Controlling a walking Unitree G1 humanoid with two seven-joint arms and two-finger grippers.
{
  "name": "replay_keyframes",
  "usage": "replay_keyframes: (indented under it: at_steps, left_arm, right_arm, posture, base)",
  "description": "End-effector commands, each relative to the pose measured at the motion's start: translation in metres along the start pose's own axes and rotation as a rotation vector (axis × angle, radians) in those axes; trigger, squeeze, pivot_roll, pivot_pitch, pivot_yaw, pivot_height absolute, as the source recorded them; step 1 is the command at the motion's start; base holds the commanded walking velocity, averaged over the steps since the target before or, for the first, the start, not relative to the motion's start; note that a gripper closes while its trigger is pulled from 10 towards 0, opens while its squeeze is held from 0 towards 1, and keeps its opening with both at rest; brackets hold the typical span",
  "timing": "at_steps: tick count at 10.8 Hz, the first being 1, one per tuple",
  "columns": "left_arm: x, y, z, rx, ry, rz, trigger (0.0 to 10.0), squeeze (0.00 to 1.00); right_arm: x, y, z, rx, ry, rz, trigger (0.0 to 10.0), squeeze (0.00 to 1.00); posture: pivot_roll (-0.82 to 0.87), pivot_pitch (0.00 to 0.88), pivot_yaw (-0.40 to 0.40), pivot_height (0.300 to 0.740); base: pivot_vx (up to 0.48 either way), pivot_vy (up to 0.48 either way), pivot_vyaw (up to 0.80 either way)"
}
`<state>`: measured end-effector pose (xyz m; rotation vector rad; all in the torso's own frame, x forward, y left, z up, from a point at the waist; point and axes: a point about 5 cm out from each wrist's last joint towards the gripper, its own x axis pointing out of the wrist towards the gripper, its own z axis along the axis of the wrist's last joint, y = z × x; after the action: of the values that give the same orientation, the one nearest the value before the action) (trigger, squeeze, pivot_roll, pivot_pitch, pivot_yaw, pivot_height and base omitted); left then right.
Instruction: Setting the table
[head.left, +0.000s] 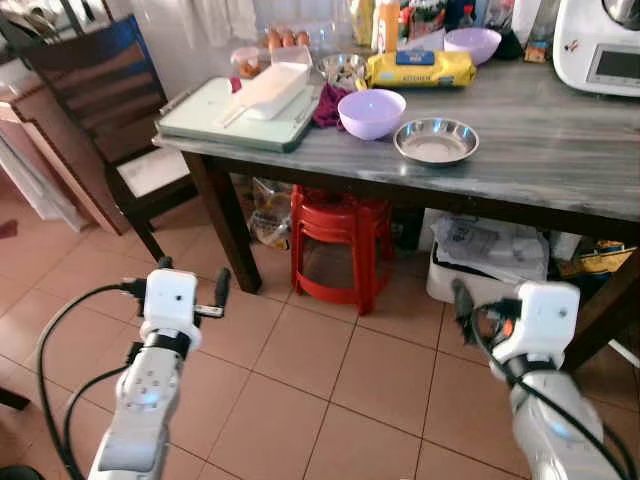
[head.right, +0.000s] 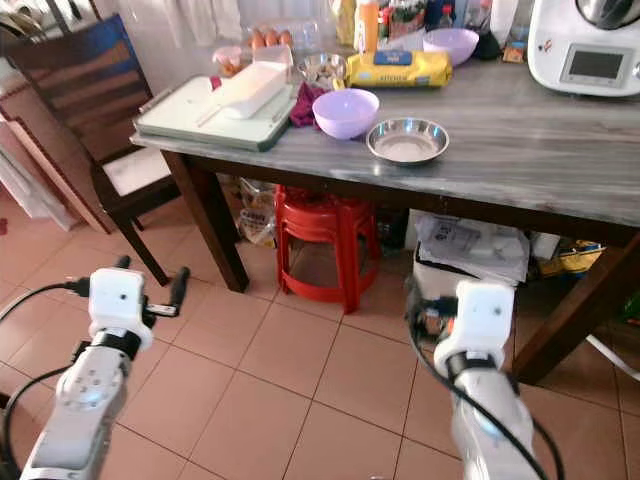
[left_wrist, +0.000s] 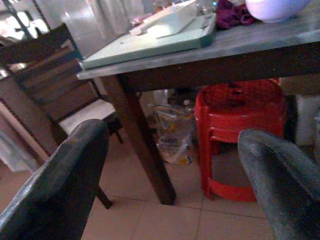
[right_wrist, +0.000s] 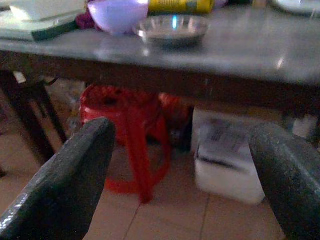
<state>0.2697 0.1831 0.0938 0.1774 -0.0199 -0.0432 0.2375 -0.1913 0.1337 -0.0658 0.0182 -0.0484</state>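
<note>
A: Grey marbled table (head.left: 560, 150), dark wooden legs. On top: steel dish (head.left: 435, 140) near the front edge, lilac bowl (head.left: 371, 112) just beside and behind it, second lilac bowl (head.left: 472, 43) further back past a yellow packet (head.left: 420, 68). Pale green tray (head.left: 235, 115) at the left corner with a white rectangular container (head.left: 268, 88) on it.

B: And the grippers?

A: Both over the tiled floor (head.left: 320, 370), well short of the table and slightly higher than its top. Left gripper (head.left: 190, 285) spread wide, holding nothing. Right gripper (right_wrist: 185, 170) likewise gaping in the right wrist view, nothing between the fingers.

B: So nothing grasped yet. Probably still the approach.

A: Likely. Steel dish and near bowl ahead of the right gripper, across the table edge; tray ahead of the left one.

B: Risks?

A: Lowering either arm on the way forward, likely to strike the table's front edge. Red plastic stool (head.left: 335, 245) under the table and the dark wooden chair (head.left: 95, 90) at the left, both possible snags when stepping closer. Dish shallow and smooth, so prone to sliding away under a poor pinch. Bowl and dish close together, so easy to knock one while reaching for the other.
</note>
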Motion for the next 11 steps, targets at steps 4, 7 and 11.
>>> replay_keyframes:
  at_steps: [4,7,11]
  left_arm:
    - [-0.002,-0.006,-0.002,-0.016,0.015,0.014,10.0,0.0]
    - [0.008,-0.009,0.008,-0.039,-0.011,0.005,10.0,0.0]
    - [0.017,-0.01,0.015,-0.038,-0.032,-0.009,10.0,0.0]
  right_arm:
    - [0.003,0.016,0.012,0.025,-0.037,0.059,10.0,0.0]
    - [0.009,0.018,0.015,0.031,-0.033,0.067,10.0,0.0]
    - [0.011,0.015,0.017,0.023,-0.033,0.038,10.0,0.0]
  posture:
    - [-0.19,0.121,0.057,0.74]
    - [-0.19,0.13,0.051,0.74]
    - [-0.2,0.139,0.064,0.74]
  base:
    - [0.0,0.0,-0.2]
    - [0.0,0.0,-0.78]
    - [0.0,0.0,-0.78]
